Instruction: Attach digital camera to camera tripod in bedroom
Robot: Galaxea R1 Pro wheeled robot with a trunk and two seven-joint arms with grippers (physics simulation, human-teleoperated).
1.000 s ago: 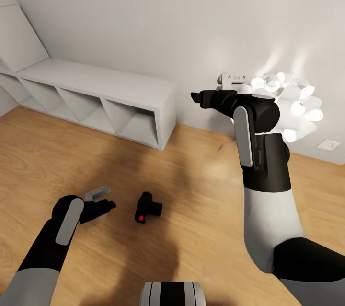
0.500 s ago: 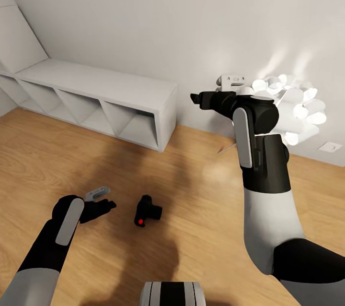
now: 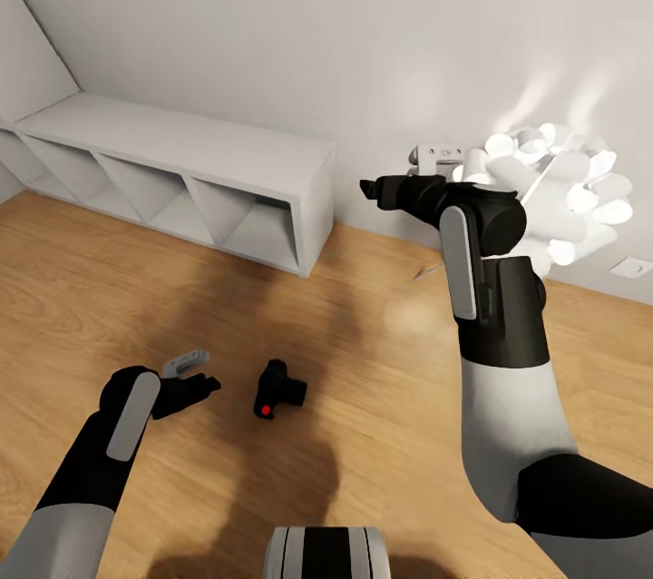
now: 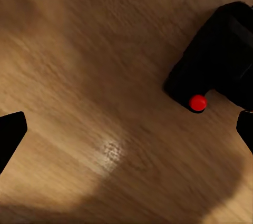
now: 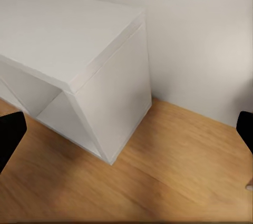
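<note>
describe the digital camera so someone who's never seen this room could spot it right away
Start at the long white cube shelf against the grey wall, then look down to the wood plank floor in front of it. The digital camera lies there, just beyond the left tool: small, matte black and boxy, marked by a round red button.

The light wood plank floor point(image 3: 381, 361) carries the digital camera point(image 3: 275, 387) and white cube shelves point(image 3: 181, 171).

Two arms: white upper sleeves, matte black forearms, each with a grey oblong side panel. Black grippers, left point(image 3: 201, 386), right point(image 3: 372, 188). Grey-and-black striped trunk top point(image 3: 326, 554) at 6 o'clock.
</note>
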